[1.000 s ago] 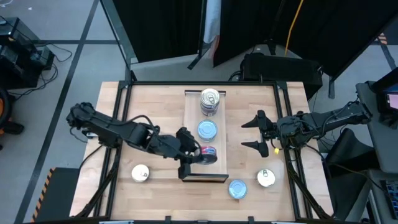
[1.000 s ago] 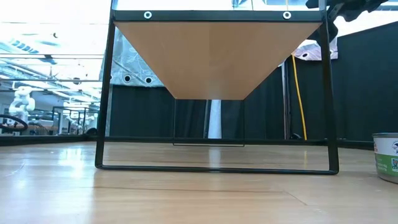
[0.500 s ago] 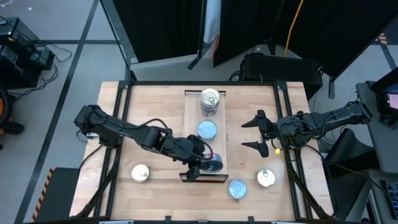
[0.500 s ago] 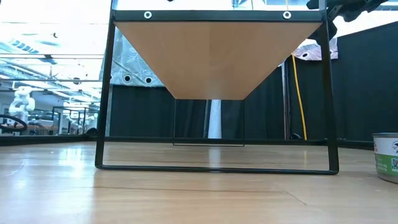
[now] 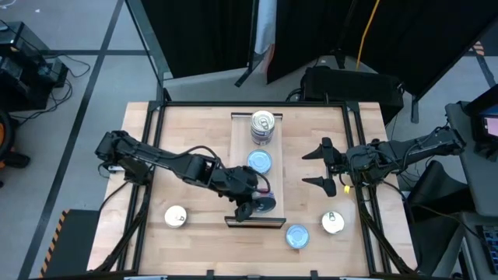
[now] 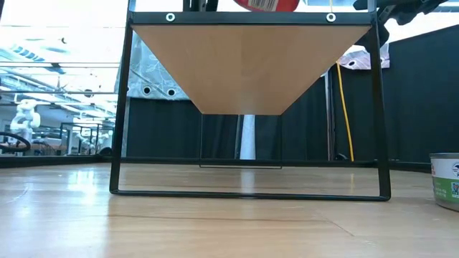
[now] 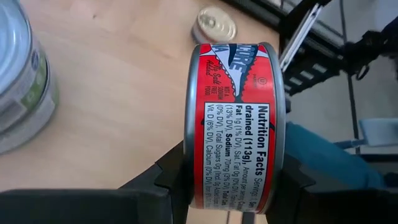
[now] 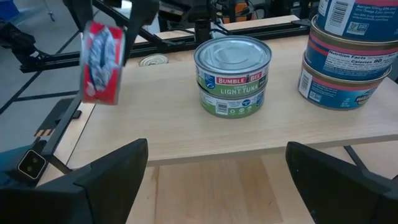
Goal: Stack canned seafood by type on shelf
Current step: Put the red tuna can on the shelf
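Observation:
My left gripper (image 5: 253,206) is shut on a red-labelled tin (image 7: 235,118) over the near end of the shelf (image 5: 238,148), a light-wood board on a dark frame. On the shelf stand a blue-topped tin (image 5: 259,162) at the middle and a stack with a silver pull-tab top (image 5: 263,124) at the far end. My right gripper (image 5: 320,165) waits open to the right of the shelf, touching nothing. In its wrist view the red tin (image 8: 102,62) hangs left of the light tuna tin (image 8: 233,74). The low view catches the red tin (image 6: 265,3) at its upper edge. My left gripper pinches the red tin between its two fingers (image 7: 174,177), one on each flat end (image 7: 194,155). The fingers slant down from the table's left. The tin is turned on its edge, label side (image 7: 249,137) toward the wrist camera, and hangs lifted just above the shelf's near end.
On the plank table lie a cream-topped tin (image 5: 176,216) near the left front, a blue-topped tin (image 5: 296,236) in front of the shelf, and a cream-topped tin (image 5: 333,222) at the right front. Bare wood shows left and right of the shelf.
My left gripper has lowered the red tin over the shelf's near end. The tin now shows at the upper edge of the low view, where it did not before.

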Available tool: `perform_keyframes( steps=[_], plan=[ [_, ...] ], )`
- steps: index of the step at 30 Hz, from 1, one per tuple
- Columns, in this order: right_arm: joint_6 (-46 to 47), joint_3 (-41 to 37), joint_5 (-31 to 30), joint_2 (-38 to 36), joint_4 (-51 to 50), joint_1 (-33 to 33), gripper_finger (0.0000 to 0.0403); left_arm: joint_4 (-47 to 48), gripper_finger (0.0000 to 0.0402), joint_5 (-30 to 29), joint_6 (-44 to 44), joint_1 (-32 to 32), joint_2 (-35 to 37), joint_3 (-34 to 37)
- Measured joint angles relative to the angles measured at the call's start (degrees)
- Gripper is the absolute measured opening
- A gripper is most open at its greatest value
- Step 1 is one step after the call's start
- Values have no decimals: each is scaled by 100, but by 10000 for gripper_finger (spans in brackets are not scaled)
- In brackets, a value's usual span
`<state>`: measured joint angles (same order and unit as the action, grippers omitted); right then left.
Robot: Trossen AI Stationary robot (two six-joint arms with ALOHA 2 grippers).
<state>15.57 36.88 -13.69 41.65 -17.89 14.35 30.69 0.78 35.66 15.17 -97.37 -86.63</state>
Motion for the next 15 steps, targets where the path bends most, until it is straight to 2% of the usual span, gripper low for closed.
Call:
perform_keyframes(
  steps=[7, 15],
  plan=[
    [24, -1, 5, 0, -2, 0, 375, -60, 147, 557, 157, -139, -4, 189],
    [42, -1, 7, 0, -7, 0, 375, -122, 162, 784, 189, -172, -6, 218]
  ],
)
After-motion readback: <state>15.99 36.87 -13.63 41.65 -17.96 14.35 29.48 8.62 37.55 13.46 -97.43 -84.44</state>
